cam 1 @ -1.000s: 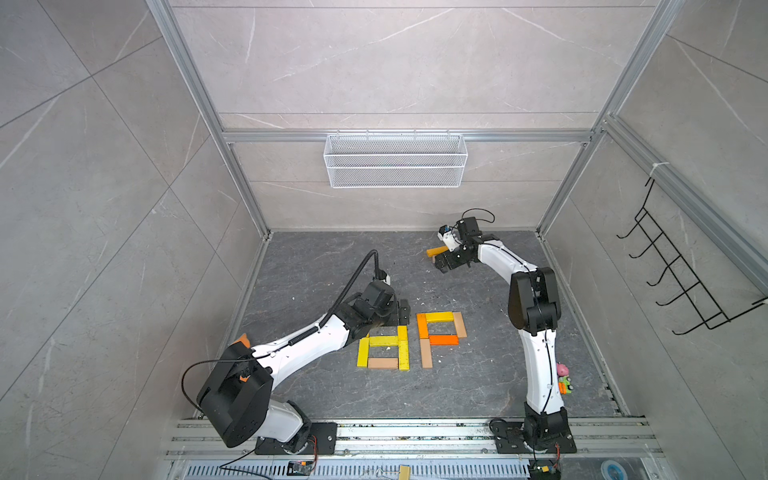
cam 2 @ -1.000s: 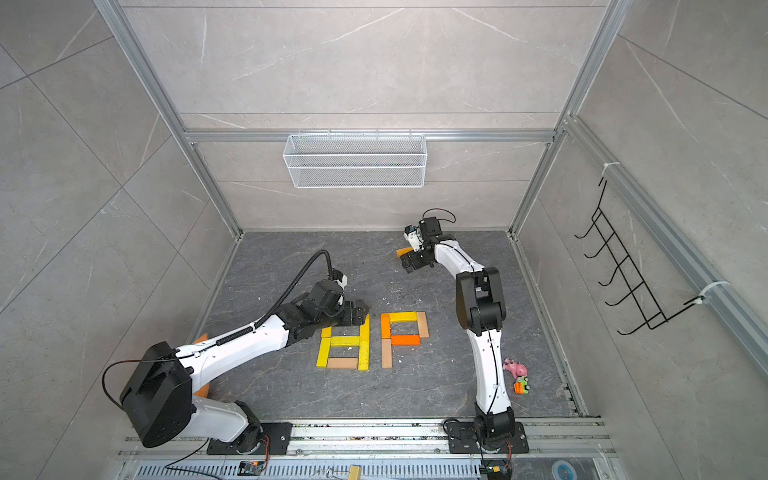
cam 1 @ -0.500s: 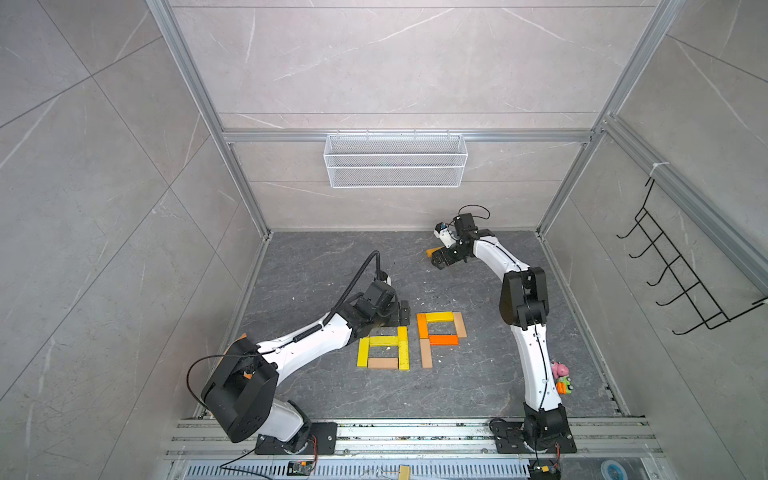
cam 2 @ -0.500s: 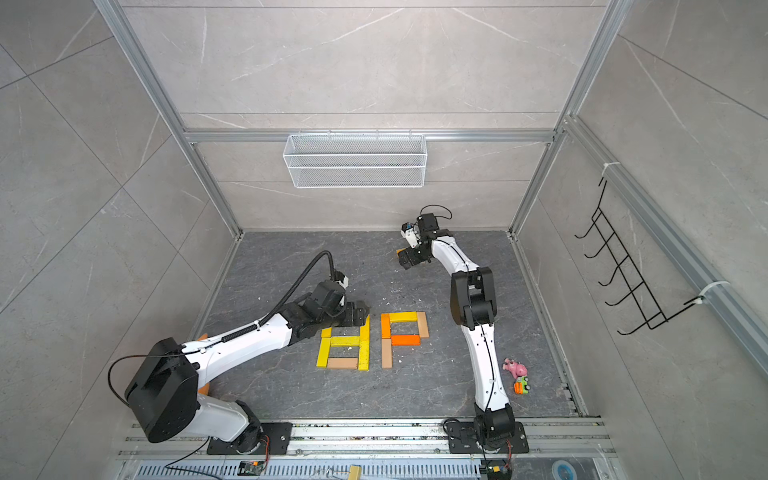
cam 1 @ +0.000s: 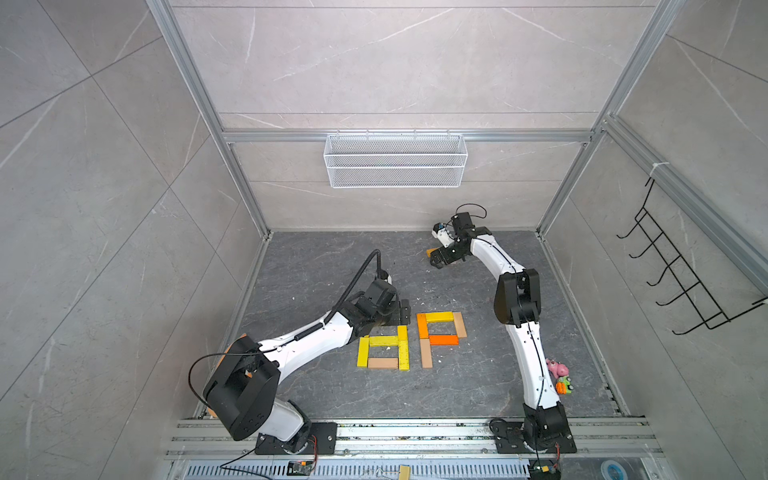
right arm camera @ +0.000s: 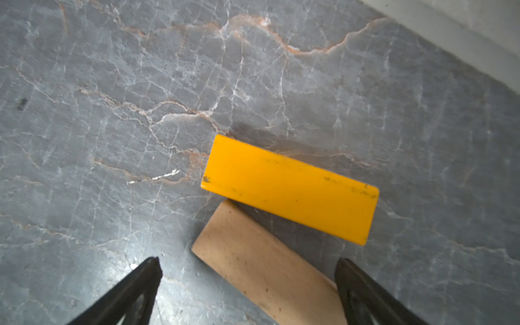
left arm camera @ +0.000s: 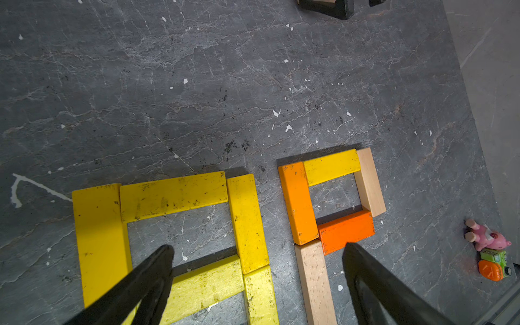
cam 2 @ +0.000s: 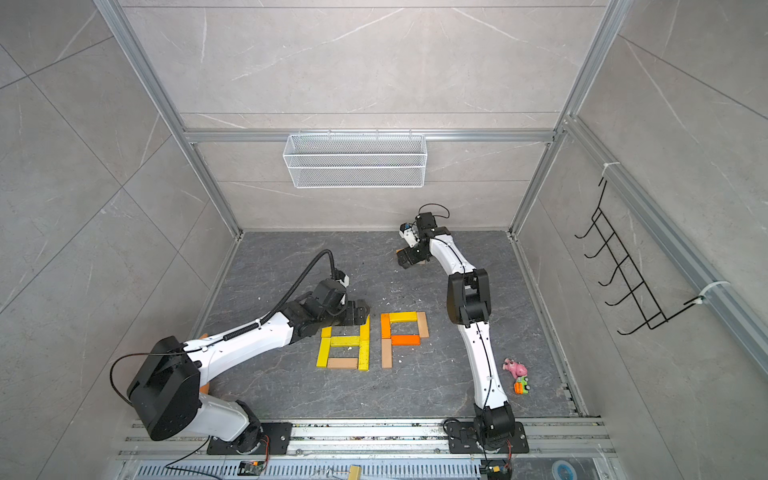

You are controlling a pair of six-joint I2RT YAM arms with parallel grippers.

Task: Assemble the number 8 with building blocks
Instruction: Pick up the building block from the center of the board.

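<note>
Grey marbled floor point(cam 1: 316, 266) carries two part-built figures of building blocks point(cam 1: 383, 341) side by side; the left gripper point(left arm camera: 258, 246) hangs spread and empty above them. At twelve o'clock from them, the right gripper point(right arm camera: 249, 264), jaws wide, hovers over a loose yellow block point(right arm camera: 289, 188) and tan block point(right arm camera: 261, 270).

Bare floor point(cam 1: 324, 266) behind building blocks point(cam 1: 382, 341)
</note>
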